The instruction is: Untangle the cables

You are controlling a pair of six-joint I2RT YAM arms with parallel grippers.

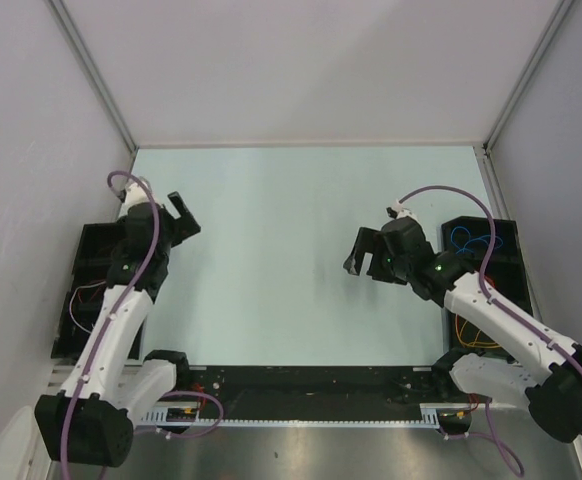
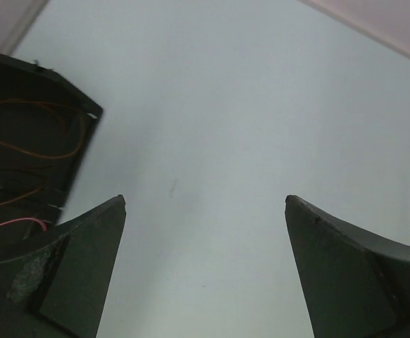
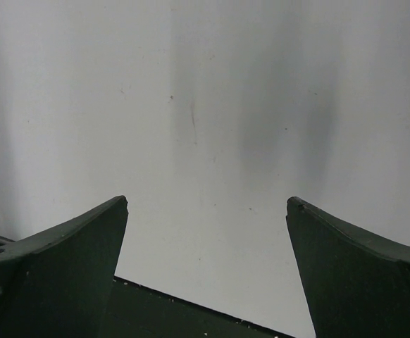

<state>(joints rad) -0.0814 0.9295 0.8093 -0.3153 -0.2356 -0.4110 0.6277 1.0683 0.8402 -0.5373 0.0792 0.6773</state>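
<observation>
Thin cables lie in black trays at both sides. Blue cables curl in the right tray, and orange cables lie nearer me beside the right arm. Red and orange cables lie in the left tray. The left wrist view shows orange cables and a red cable in that tray. My left gripper is open and empty, just right of the left tray. My right gripper is open and empty over bare table, left of the right tray.
The pale green table top is bounded by white walls at the back and sides. A black rail runs along the near edge between the arm bases; it also shows in the right wrist view.
</observation>
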